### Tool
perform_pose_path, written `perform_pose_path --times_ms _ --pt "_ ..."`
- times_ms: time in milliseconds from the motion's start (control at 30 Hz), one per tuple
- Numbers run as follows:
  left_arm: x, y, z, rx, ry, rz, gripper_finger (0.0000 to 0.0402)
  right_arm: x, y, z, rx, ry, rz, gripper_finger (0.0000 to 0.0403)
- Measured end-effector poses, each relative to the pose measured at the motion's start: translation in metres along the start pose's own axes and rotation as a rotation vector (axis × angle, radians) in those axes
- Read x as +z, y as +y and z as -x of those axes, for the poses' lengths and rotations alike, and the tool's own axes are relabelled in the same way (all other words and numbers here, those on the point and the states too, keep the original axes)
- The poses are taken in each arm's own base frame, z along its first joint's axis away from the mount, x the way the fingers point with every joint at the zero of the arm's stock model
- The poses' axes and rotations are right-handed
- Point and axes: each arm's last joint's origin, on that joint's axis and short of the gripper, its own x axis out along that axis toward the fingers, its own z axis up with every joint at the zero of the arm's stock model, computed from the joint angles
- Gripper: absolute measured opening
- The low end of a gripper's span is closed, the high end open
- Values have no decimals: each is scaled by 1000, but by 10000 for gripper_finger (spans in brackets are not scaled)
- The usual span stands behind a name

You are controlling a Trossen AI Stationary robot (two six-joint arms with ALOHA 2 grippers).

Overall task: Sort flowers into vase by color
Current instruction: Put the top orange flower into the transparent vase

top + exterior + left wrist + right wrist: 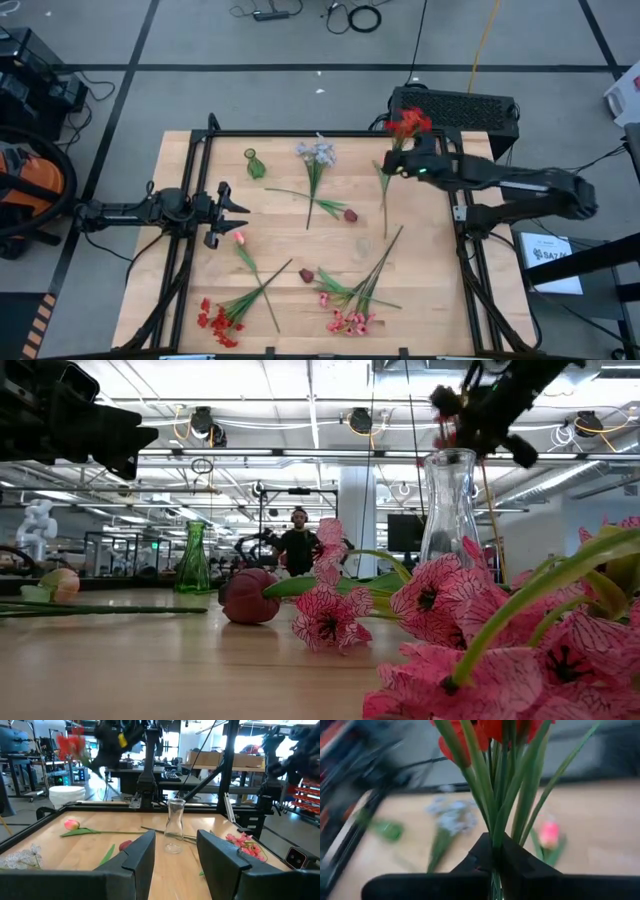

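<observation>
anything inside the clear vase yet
Nothing shows inside the clear vase; it looks empty. The right end effector holds the red flowers away from it.

Ceiling strip lights (250, 420) are lighting the room brightly and evenly; the right wrist view is smearing with motion blur; the nearest pink blooms (520, 650) are perhaps slightly out of focus.

Right gripper (496, 861): dark fingers pinched together on a bunch of green stems with long leaves and red blooms (492, 780), held upright. Beyond the stems, on the pale wooden tabletop (605, 820): blurred pale blue-white spray (451, 820), small green glass vase (387, 830), pink tulip bud (549, 835).
</observation>
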Motion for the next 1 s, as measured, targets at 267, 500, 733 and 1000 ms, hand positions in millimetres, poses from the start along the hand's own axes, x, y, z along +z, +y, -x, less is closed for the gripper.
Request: perform_pose_path --times_ms 267,500,733,1000 --pt "0 0 0 0 0 0 153 21 9 47 426 -78 293 5" --pt "0 0 0 0 0 0 153 15 30 71 673 -240 548 4" --pt "0 0 0 0 1 0 153 -17 34 74 934 -338 471 4" --pt "0 0 0 0 1 0 153 -54 27 81 1021 -315 411 4"
